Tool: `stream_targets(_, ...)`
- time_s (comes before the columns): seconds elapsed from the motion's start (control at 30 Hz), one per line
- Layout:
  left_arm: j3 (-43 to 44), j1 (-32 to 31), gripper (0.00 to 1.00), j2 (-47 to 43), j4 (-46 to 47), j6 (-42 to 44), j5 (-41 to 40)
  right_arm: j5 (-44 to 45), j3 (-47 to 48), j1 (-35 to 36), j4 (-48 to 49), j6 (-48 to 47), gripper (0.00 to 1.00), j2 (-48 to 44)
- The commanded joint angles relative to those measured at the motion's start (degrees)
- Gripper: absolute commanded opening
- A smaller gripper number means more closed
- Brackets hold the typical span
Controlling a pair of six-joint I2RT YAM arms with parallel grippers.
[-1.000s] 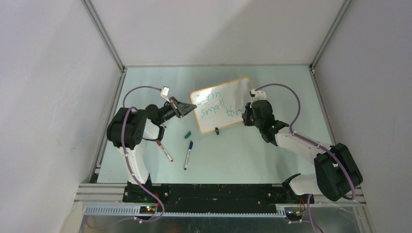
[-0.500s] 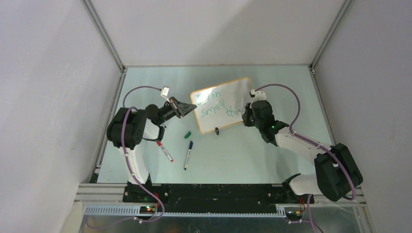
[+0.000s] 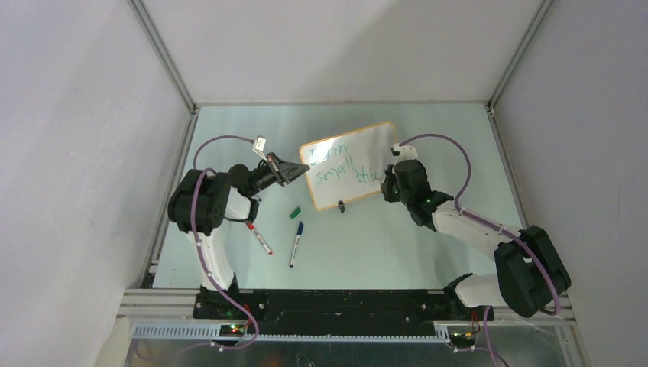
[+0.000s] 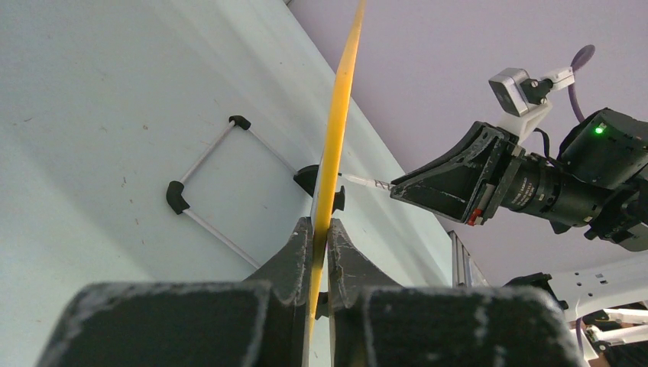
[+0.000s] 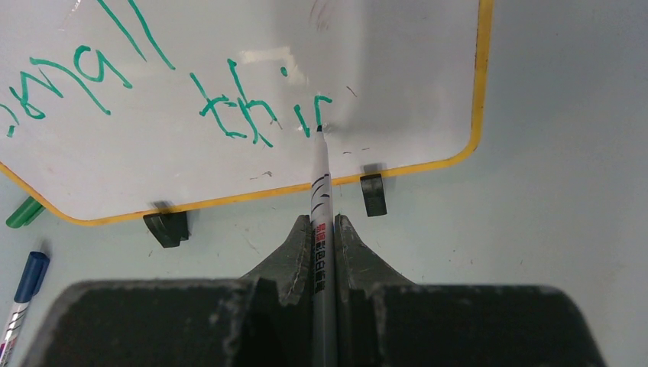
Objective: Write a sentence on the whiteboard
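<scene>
The left end effector (image 3: 301,167), a pair of matte black wedge-shaped fingers (image 4: 294,248), is clenched on the left edge of the small rectangular whiteboard (image 3: 348,193). The board has a thin orange-yellow frame and rounded corners. Only the left wrist view shows this grip edge-on: the frame rises out of the closed fingers as a narrow glossy strip. On one side of the strip a thin wire bracket (image 4: 205,164) with black capped corners lies against the surface there.

Nearer the arm bases than this end effector, three things lie on the smooth pale green tabletop (image 3: 443,138). They are a slim white red-capped marker (image 3: 260,238), a loose green cap (image 3: 295,212) and a slim white blue-capped marker (image 3: 296,243).

The board stands between the two end effectors. Its glossy white face carries the sentence (image 5: 221,115) in thin green handwriting on two lines. From above the letters are small. The right wrist view reads "thi" clearly and also shows glare, faint smudges and two small black clip feet (image 5: 372,195) under the lower frame.

The right end effector (image 3: 388,178) is at the board's right part. Its black fingers are clenched on a slim white printed-barrel marker (image 5: 322,195), whose dark tip touches the board at a green stroke just right of "thi".
</scene>
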Motion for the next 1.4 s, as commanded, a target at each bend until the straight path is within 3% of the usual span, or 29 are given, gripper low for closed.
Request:
stream_targets(0.0, -0.2, -0.4, 0.0, -2.5, 2.7, 0.2, 1.3, 1.2, -0.4, 0.1, 1.3, 0.2, 0.0, -0.9)
stream_targets(1.37, -0.1, -0.3, 0.0, -2.3, 2.7, 0.2, 1.2, 0.6, 3.7, -2.4, 1.8, 0.4, 0.0, -0.4)
